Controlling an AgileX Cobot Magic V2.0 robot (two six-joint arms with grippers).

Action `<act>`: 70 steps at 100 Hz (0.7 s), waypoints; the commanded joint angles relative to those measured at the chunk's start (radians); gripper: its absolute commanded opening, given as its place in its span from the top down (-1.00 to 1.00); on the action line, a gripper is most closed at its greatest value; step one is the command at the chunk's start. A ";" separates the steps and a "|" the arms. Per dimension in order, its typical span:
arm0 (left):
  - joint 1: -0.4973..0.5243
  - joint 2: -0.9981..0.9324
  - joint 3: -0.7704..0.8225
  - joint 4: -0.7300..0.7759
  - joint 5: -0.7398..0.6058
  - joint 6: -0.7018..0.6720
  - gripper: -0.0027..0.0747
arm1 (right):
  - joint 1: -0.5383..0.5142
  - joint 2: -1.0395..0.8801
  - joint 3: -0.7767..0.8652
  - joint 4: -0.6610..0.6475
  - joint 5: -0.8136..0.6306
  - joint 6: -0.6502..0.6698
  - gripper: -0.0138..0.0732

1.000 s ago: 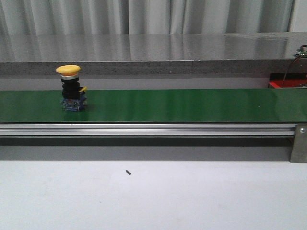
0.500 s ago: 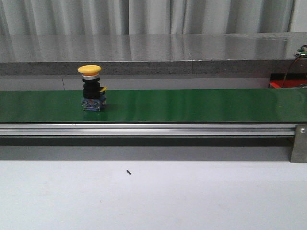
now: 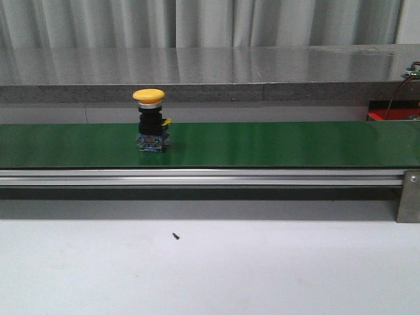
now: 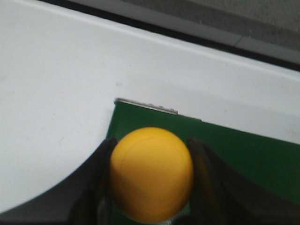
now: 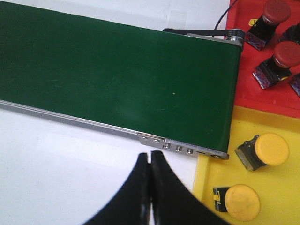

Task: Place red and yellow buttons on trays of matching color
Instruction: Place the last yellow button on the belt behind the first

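A yellow button (image 3: 149, 96) with a black body stands upright on the green conveyor belt (image 3: 275, 144), left of its middle, with no gripper near it in the front view. In the left wrist view another yellow button (image 4: 151, 173) fills the gap of my left gripper (image 4: 151, 157), whose dark fingers press both sides of its cap above the belt's end (image 4: 234, 154). My right gripper (image 5: 150, 157) is shut and empty over the white table beside the yellow tray (image 5: 286, 187). The red tray (image 5: 248, 93) holds red buttons (image 5: 287, 55).
Two yellow buttons (image 5: 273, 149) lie in the yellow tray past the belt's far end (image 5: 197, 150). An aluminium rail (image 3: 197, 176) runs along the belt's front. A grey ledge (image 3: 197, 92) stands behind it. A small dark speck (image 3: 176, 235) lies on the white table.
The yellow button on the belt has travelled to the right, from the far left toward the middle, staying upright.
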 commanded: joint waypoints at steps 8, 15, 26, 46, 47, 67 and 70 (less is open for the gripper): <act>-0.073 -0.069 0.104 -0.036 -0.139 0.018 0.98 | 0.000 -0.018 -0.027 0.000 -0.056 -0.002 0.82; -0.103 -0.069 0.148 -0.036 -0.173 0.018 0.98 | 0.000 -0.018 -0.027 0.000 -0.056 -0.002 0.82; -0.139 -0.069 0.202 -0.038 -0.238 0.018 0.98 | 0.000 -0.018 -0.027 0.000 -0.056 -0.002 0.82; -0.164 -0.062 0.242 -0.067 -0.316 0.018 0.98 | 0.000 -0.018 -0.027 0.000 -0.056 -0.002 0.82; -0.164 -0.063 0.242 -0.071 -0.318 0.018 0.98 | 0.000 -0.018 -0.027 0.000 -0.056 -0.002 0.82; -0.164 -0.024 0.242 -0.122 -0.336 0.018 0.98 | 0.000 -0.018 -0.027 0.000 -0.056 -0.002 0.82; -0.164 -0.019 0.242 -0.123 -0.336 0.018 0.98 | 0.000 -0.018 -0.027 0.000 -0.056 -0.002 0.82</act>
